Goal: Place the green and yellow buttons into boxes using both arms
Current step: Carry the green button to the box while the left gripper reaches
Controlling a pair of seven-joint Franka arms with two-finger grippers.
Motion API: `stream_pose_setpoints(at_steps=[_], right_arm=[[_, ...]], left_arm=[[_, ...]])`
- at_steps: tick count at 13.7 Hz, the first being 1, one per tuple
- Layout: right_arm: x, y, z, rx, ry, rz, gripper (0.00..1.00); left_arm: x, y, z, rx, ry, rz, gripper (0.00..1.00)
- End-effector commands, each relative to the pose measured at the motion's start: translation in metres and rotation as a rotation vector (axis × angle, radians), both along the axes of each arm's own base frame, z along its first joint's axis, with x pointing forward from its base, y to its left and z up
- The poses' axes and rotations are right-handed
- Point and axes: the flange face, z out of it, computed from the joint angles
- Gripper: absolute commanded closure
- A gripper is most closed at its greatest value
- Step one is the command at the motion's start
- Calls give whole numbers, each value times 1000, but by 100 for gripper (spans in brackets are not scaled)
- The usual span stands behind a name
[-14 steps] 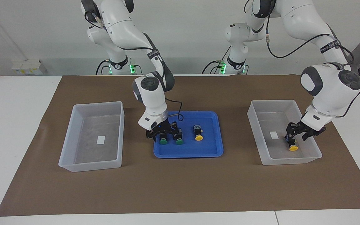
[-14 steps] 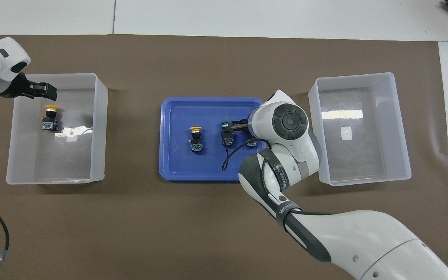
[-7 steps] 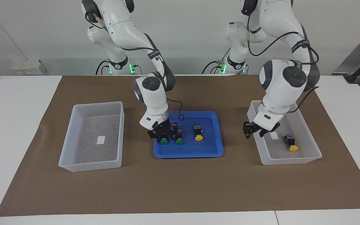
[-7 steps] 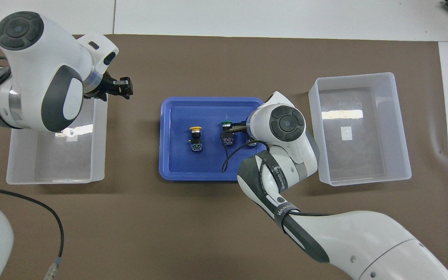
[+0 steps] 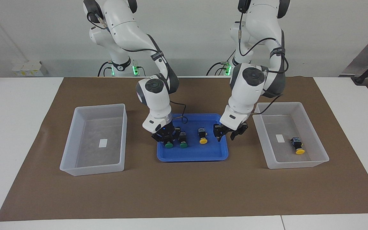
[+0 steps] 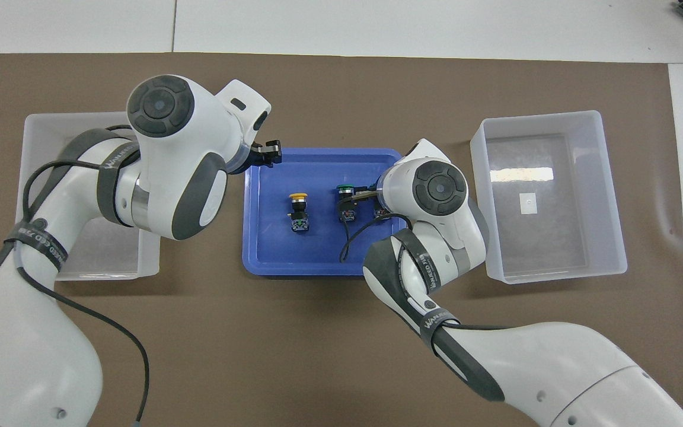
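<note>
One green button, lying in the blue tray, is clenched by the right tool. Lift it straight up, clear of the second green button just beside. The left tool hovers over the tray's rim; its grip is empty.

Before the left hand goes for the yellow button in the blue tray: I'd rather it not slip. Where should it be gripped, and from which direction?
Grip the black body of the yellow button, coming straight down from above. It lies on its side in the blue tray, cap pointing away from the robots, so the body's two flanks are exposed, while the round cap would likely slip. The left hand hovers beside it.
</note>
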Motion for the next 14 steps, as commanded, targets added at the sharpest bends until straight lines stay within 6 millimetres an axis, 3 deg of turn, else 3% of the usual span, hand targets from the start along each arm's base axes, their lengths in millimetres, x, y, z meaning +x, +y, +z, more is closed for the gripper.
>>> stream_pose_setpoints(at_steps=[1, 3, 7, 10, 14], right_arm=[[6, -37, 53, -14, -24, -55, 100], [12, -79, 88, -25, -24, -94, 100], [19, -152, 115, -68, 8, -102, 100], [22, -216, 116, -97, 38, -65, 100], [13, -269, 87, -108, 62, -71, 100]], left_arm=[[-16, -13, -27, -18, -22, 4, 37], [-28, -22, -46, -23, -33, -4, 37], [-53, -51, -67, -33, -35, 4, 37], [-57, -55, -73, -44, -48, 21, 38], [-65, -56, -83, -42, -38, 39, 43]])
